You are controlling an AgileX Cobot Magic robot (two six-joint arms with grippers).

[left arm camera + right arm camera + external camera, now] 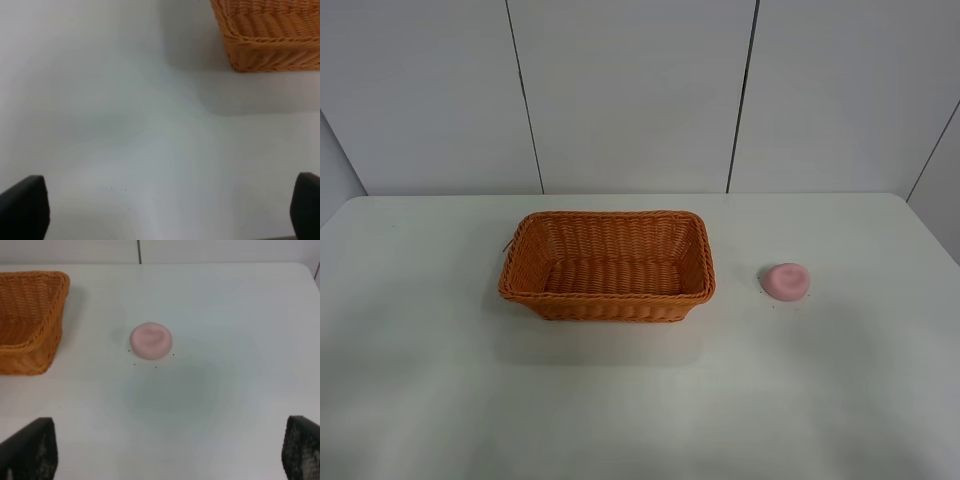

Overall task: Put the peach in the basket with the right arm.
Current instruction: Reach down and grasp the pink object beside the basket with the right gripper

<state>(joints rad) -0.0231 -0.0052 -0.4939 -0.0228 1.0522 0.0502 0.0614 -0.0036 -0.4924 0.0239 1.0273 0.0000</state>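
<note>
The pink peach (786, 281) lies on the white table to the right of the orange-brown wicker basket (608, 266), a short gap between them. Nothing lies inside the basket. In the right wrist view the peach (151, 340) sits ahead of my right gripper (167, 450), whose two black fingertips (30, 450) stand far apart at the frame's corners, open and holding nothing. A corner of the basket (30, 320) shows there too. My left gripper (162, 210) is open over bare table, the basket's corner (270, 35) ahead of it. Neither arm shows in the exterior high view.
The white table (640, 400) runs to a panelled wall (630, 90) at the back. A few tiny dark specks dot the table around the peach.
</note>
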